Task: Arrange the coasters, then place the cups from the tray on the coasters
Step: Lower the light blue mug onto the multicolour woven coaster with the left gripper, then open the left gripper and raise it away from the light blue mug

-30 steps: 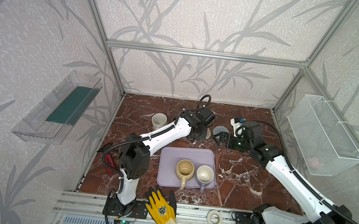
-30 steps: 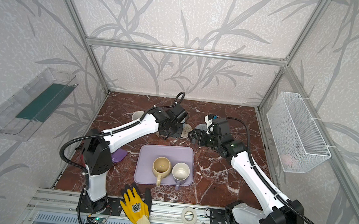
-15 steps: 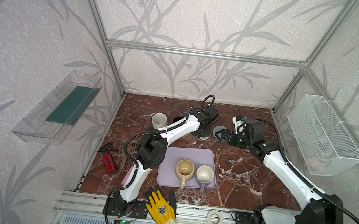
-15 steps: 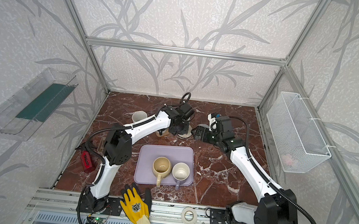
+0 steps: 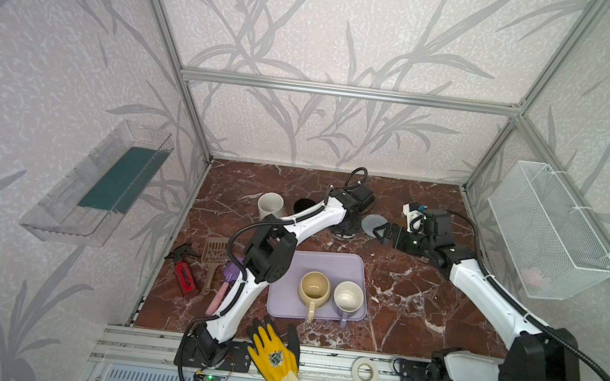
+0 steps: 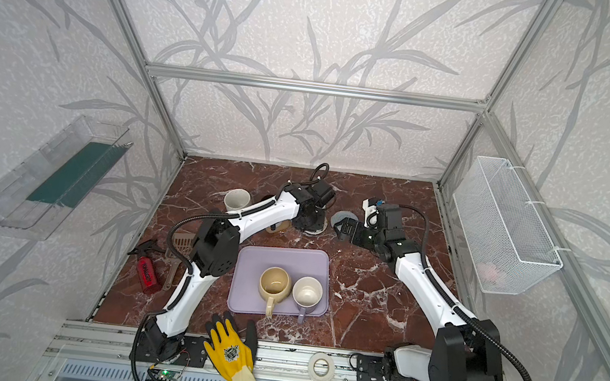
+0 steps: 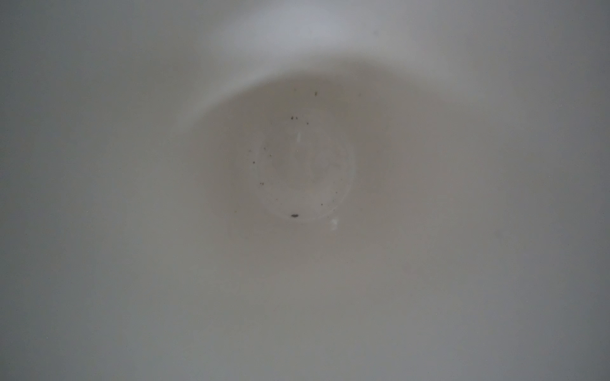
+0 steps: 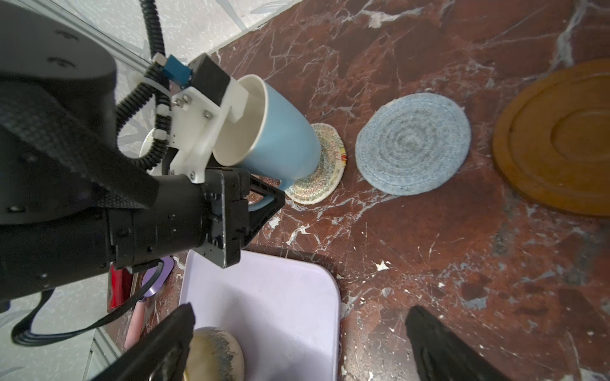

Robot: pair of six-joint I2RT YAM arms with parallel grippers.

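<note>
Right wrist: left claw (image 8: 264,203) pinched on the light blue mug (image 8: 280,142) by its handle, mug tilted, base on the cream rope coaster (image 8: 325,174); right claw (image 8: 297,343) spread wide, holding nothing, over the lavender tray (image 8: 280,297) corner; bare bench (image 8: 429,247) ahead. Left wrist: that mug's pale inside fills the frame. Both top views: cream-yellow mug (image 5: 314,288) and lavender mug (image 5: 348,300) stand on the tray.

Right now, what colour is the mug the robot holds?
Light blue mug, clearest in the right wrist view.
</note>
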